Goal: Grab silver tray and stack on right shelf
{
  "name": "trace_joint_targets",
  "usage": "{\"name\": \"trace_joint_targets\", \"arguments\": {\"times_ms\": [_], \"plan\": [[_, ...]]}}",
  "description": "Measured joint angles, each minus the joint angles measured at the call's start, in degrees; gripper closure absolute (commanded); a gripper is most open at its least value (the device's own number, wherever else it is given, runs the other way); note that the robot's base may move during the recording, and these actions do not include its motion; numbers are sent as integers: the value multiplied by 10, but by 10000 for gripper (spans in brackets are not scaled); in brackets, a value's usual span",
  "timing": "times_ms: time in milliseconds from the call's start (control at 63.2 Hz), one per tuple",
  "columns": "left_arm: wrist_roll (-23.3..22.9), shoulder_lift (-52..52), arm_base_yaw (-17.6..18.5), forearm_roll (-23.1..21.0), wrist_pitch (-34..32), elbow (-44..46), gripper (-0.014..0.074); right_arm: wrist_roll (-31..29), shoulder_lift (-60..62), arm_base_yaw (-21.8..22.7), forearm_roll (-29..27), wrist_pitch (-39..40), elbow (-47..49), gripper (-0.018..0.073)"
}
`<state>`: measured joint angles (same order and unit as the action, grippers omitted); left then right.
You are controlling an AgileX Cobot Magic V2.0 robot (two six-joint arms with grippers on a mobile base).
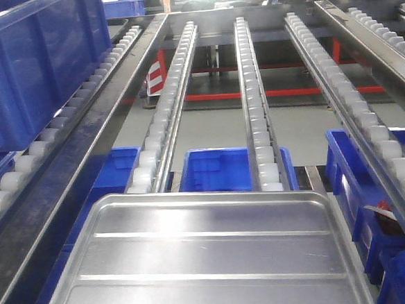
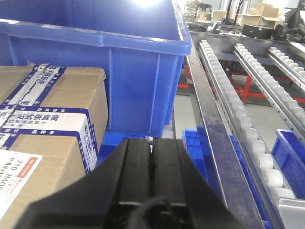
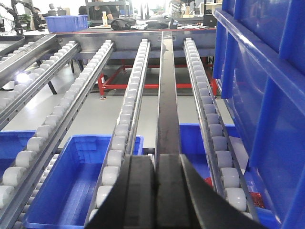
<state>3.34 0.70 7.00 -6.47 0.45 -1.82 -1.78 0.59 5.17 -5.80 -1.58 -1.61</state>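
The silver tray (image 1: 210, 259) is shiny, with two long ribs. It lies flat at the near end of the roller tracks (image 1: 258, 106) in the front view. One of its corners (image 2: 289, 210) shows at the lower right of the left wrist view. My left gripper (image 2: 152, 143) is shut and empty, up beside a big blue bin (image 2: 119, 62), well left of the tray. My right gripper (image 3: 155, 160) is shut and empty, over a dark steel rail (image 3: 167, 105). Neither gripper shows in the front view. The right shelf is out of view.
Taped cardboard boxes (image 2: 43, 124) stand left of the left gripper. A tall blue bin (image 3: 267, 95) walls the right side of the right wrist view. Open blue bins (image 1: 217, 168) (image 3: 71, 186) sit below the tracks. A blue crate (image 1: 36, 59) rests on the left roller lane.
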Motion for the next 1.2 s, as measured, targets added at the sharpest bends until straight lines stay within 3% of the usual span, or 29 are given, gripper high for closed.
{"name": "trace_joint_targets", "arguments": {"times_ms": [806,1028,1123,1202], "plan": [[0,0,0,0,-4,0,688,0,0,0,0,0,0,503],[0,0,0,0,-73,4,688,0,0,0,-9,30,11,503],[0,0,0,17,-36,53,688,0,0,0,-13,26,55,503],[0,-16,0,28,35,132,688,0,-5,0,-14,16,108,503]]}}
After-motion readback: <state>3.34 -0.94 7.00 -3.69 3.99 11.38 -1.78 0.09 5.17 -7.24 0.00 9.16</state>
